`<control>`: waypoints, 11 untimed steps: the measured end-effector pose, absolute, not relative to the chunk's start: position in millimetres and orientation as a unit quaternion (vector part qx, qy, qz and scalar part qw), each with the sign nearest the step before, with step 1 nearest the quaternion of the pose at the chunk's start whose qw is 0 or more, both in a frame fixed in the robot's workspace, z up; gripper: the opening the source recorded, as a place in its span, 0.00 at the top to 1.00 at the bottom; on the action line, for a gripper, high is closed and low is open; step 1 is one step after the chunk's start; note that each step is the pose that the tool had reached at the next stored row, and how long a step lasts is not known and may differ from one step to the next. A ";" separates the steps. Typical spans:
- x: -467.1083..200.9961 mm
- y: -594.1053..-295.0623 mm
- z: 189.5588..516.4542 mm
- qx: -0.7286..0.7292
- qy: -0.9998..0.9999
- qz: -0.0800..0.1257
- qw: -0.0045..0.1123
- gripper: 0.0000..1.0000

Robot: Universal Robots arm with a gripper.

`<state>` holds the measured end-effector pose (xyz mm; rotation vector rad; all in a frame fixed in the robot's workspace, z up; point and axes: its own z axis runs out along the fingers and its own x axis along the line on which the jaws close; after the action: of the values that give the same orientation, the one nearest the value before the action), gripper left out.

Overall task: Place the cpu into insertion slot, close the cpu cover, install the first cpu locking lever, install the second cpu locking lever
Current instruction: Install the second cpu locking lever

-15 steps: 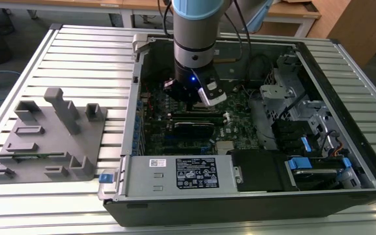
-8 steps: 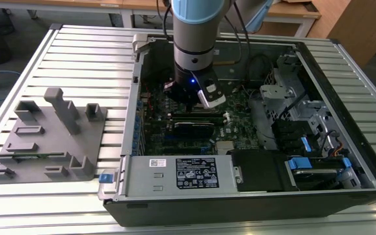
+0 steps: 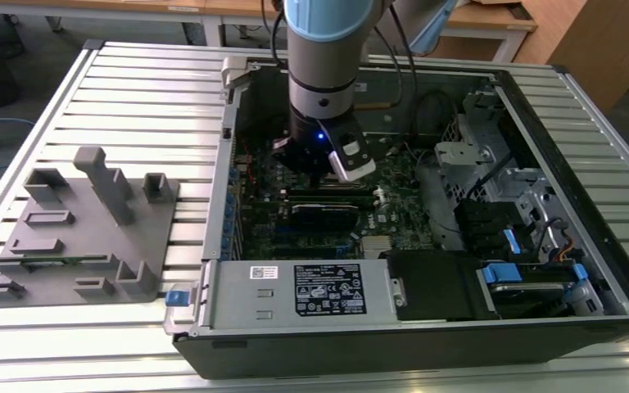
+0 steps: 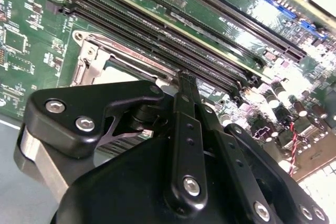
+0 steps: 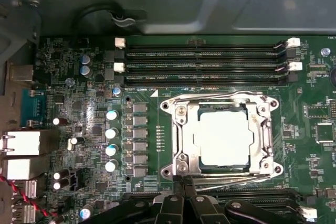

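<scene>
**Inside the open computer case: gripper at the socket edge**

Inside the open computer case (image 3: 424,327), the arm (image 3: 323,74) reaches straight down to the green circuit board (image 5: 94,77). In the first wrist view, the cpu (image 5: 223,137), a flat square chip with a pale, dull metal top, sits in the insertion slot (image 5: 181,139). The cpu cover (image 5: 261,129), a thin bright metal frame with a cut-out middle, lies flat around the chip, and thin wire levers (image 5: 210,98) run along two of its sides. The gripper (image 5: 182,181), black with bolted link bars, has its fingertips pressed together at the socket's near edge, pinching nothing that can be made out. Long black memory slots (image 5: 205,61) with white end clips lie beside the socket, opposite the gripper. A row of small silver-topped capacitors (image 5: 111,140) stands nearby. In the exterior view, a grey moulded fixture (image 3: 79,229) rests on the ribbed metal table (image 3: 151,90) at that view's left.
</scene>
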<state>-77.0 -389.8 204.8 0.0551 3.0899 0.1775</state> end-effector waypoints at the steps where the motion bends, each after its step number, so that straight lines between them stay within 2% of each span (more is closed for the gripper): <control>1: -77.9 -389.8 204.6 0.018 0.998 0.057 0.023 0.90; 11: -78.7 -390.5 201.4 0.018 0.998 0.057 0.023 0.90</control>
<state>-78.7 -390.5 201.4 0.0551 3.0901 0.1771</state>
